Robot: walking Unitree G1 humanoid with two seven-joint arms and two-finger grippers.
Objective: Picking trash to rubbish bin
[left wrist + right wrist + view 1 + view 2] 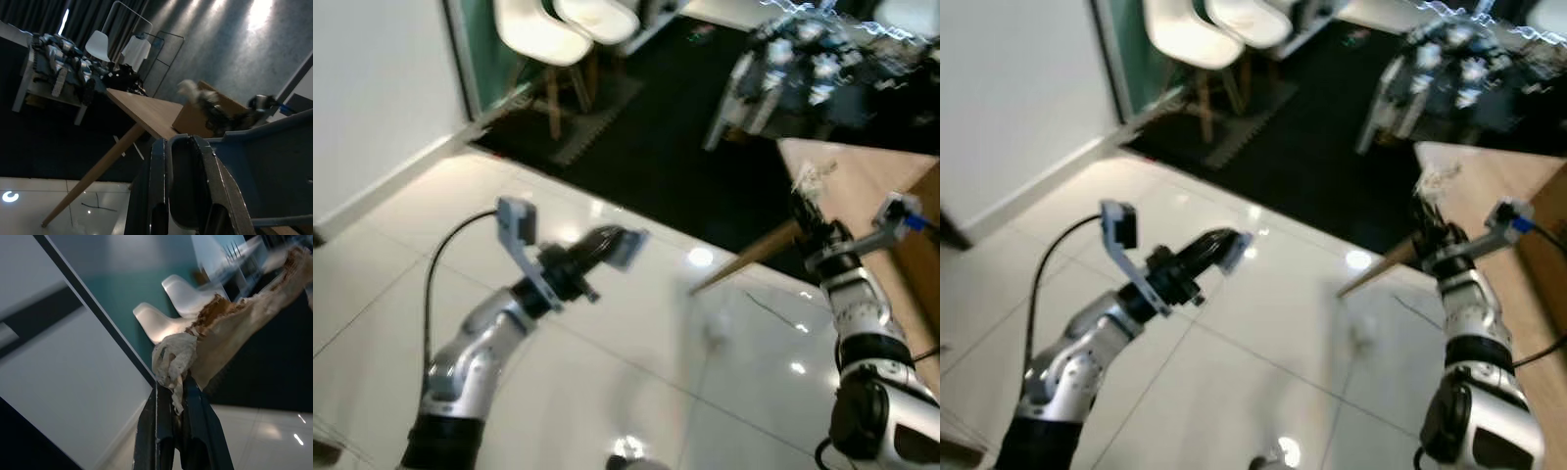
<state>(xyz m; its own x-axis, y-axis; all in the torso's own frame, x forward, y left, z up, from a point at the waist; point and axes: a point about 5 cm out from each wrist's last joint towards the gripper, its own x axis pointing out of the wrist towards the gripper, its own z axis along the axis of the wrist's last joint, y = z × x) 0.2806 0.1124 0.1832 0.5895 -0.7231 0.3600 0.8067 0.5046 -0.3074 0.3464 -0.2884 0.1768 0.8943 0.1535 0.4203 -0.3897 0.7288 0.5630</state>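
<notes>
White tiles (607, 372); right tool (177, 382) clenched on crumpled paper (176, 355); left tool (183, 196) clenched on grey-blue dustpan-like object.

Chairs (570, 29) far left, table (862, 181) right, crumpled paper (813, 176) held above its near edge

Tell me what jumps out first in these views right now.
The right end effector is raised by the wooden table, pinching a crumpled piece of paper trash. The left end effector is held out over the glossy white floor, holding a grey-blue dustpan-like object.
</notes>
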